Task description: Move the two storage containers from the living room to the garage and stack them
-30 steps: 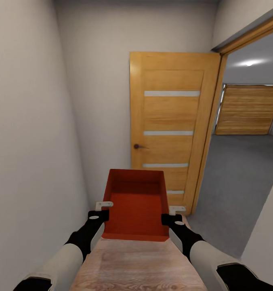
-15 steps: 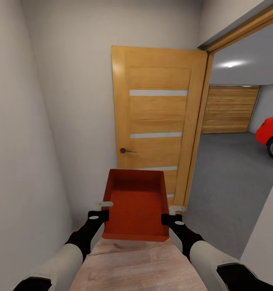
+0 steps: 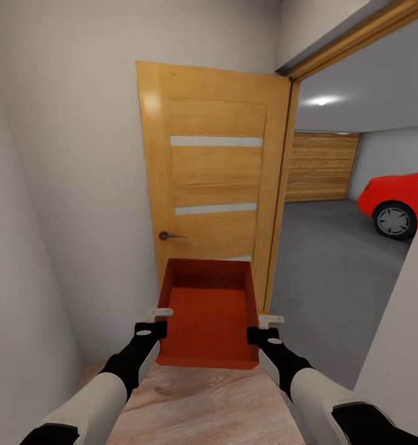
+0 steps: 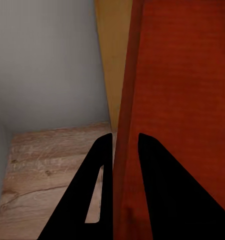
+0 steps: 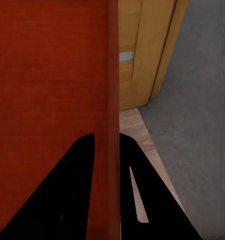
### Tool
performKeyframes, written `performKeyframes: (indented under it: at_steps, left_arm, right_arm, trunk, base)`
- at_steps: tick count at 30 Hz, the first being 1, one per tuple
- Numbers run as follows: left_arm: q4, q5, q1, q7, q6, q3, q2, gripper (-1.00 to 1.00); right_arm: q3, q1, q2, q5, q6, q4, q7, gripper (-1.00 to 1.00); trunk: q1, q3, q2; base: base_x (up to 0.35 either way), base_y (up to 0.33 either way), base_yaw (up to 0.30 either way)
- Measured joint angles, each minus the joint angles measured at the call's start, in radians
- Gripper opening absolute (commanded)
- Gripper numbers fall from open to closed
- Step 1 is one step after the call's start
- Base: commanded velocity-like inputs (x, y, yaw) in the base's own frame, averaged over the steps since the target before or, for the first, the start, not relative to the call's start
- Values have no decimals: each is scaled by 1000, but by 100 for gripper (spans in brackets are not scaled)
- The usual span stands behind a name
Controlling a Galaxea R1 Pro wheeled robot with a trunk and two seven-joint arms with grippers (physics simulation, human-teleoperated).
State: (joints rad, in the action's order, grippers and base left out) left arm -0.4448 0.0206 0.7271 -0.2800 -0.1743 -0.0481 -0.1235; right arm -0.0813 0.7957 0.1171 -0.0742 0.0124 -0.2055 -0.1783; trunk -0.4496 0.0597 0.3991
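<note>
Whole head view swung right versus a second ago: camera/base turning, not things moving. Open wooden door (image 3: 212,179) now sits further left, doorway wider. Garage (image 3: 332,185) showing much more: grey floor (image 3: 323,278), slatted door (image 3: 320,167) at back, red car (image 3: 397,201) now largely in frame where before only a red sliver at the edge. Reads as lining up with the doorway, transit leg nearly done; drop-off not yet started.

Container (image 3: 209,312) unchanged relative to the arms: held out front, level, open side up, above the wood plank floor (image 3: 190,408) just short of the threshold, near the door's lower edge.

Left pincer (image 3: 160,313) clamped narrow on the container's left wall; left wrist view shows dark fingers (image 4: 100,190) either side of the thin red wall (image 4: 127,150). Right pincer (image 3: 271,320) same on the right wall, fingers (image 5: 82,190) straddling it.

Hidden or cut off: car's rear out of frame, garage's right part blocked by the near wall (image 3: 407,346). Second container's whereabouts unknown from here. Clearance between right elbow and the door frame hard to judge.
</note>
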Motion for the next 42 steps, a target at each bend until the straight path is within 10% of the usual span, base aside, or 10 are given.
performKeyframes:
  at_steps: [42]
  left_arm:
    - [2, 6, 0, -3, 1, -1, -1, -100]
  right_arm:
    - [2, 0, -1, 6, -5, -2, 2, -100]
  trunk:
    - [0, 19, 0]
  base:
    - [0, 0, -196]
